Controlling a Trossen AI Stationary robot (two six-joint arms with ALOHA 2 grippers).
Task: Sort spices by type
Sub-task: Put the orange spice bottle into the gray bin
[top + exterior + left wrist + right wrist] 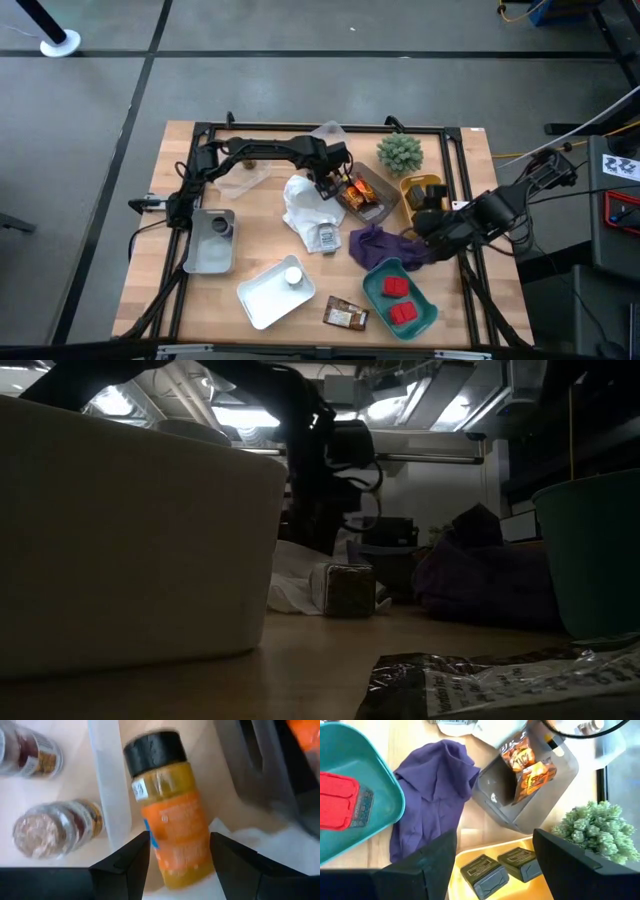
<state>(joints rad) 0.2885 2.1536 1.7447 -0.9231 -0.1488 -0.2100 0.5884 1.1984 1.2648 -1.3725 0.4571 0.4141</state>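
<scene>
From above, the left claw hangs over the middle of the wooden surface, just beside a grey tray of orange packets and above a white cloth; a small jar lies on that cloth nearer the front edge. The right claw waits over a yellow tray, with a purple cloth and a teal tray of two red boxes close by. A white tray holds a white-capped jar, another grey tray holds one jar, and a brown packet lies loose at the front. In the low view a jar rests on the surface below the left arm. The left wrist view shows the left claw parted, an orange-yellow spice jar with a black cap lying between its fingers; I cannot tell whether they press it. In the right wrist view the right claw is spread wide and empty above two dark boxes in the yellow tray.
</scene>
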